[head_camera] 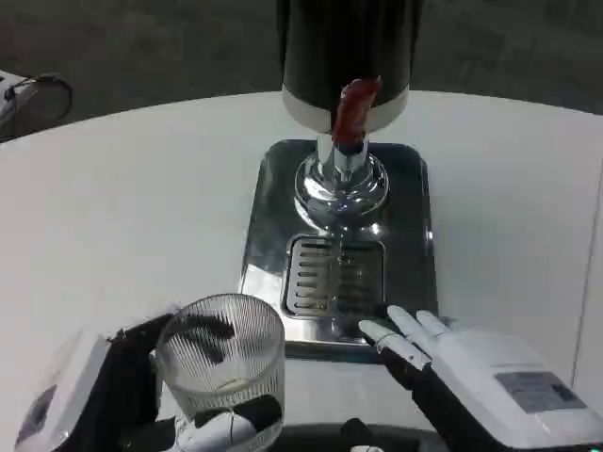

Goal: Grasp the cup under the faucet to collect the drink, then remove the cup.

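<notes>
A clear ribbed glass cup (224, 363) is held in the air above the table's front, left of the drip tray. My left hand (122, 391) grips it, black fingers against its far side and a white fingertip across its front. The drink dispenser (344, 52) is at the back centre, with a red tap handle (355, 113) and a chrome faucet (341, 184) above the slotted drip grate (334, 275). My right hand (471, 372) lies at the tray's front right corner, fingers stretched toward the grate and holding nothing.
The mirrored steel base tray (273, 207) spans the table's centre. White tabletop (141, 207) lies to the left and right of it. A black cable (42, 94) shows at the far left edge.
</notes>
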Controlling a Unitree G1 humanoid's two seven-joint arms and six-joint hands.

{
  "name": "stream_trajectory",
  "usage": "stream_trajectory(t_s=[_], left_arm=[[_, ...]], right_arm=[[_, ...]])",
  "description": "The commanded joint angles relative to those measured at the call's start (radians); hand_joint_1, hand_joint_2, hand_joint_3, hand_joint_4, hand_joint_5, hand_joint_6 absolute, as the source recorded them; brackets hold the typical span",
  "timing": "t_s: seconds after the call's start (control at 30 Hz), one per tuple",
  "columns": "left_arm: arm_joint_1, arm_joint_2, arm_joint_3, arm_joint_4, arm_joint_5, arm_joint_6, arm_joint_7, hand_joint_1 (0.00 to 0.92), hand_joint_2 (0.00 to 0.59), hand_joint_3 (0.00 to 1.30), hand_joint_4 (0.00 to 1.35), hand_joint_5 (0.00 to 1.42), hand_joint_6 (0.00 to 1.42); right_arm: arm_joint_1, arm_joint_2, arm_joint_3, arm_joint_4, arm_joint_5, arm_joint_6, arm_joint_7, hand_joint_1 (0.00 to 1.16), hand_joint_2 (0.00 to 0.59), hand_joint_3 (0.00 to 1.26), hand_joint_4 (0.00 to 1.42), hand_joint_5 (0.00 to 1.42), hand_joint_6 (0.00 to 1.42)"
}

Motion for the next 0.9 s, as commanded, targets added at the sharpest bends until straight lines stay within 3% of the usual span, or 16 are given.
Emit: stream_trajectory(t_s=[0.03, 0.47, 0.9], left_arm=[[-0.001, 0.0, 0.004, -0.02, -0.02, -0.023, 0.017, 0.45, 0.107, 1.08, 1.15, 1.4, 1.42], [-0.037, 0.001, 0.0, -0.001, -0.019, -0.012, 0.016, 0.45, 0.107, 1.08, 1.15, 1.4, 1.42], [-0.234, 0.013, -0.002, 0.145, 0.008, 0.03, 0.03, 0.45, 0.107, 1.08, 1.15, 1.4, 1.42]], right_arm=[[-0.004, 0.006, 0.003, -0.009, -0.001, -0.001, 0.013, 0.35, 0.47, 0.12, 0.0, 0.0, 0.0], [-0.026, 0.011, -0.01, 0.015, 0.004, 0.014, 0.016, 0.35, 0.47, 0.12, 0.0, 0.0, 0.0], [-0.004, -0.014, -0.079, -0.004, 0.039, 0.024, 0.01, 0.35, 0.47, 0.12, 0.0, 0.0, 0.0]])
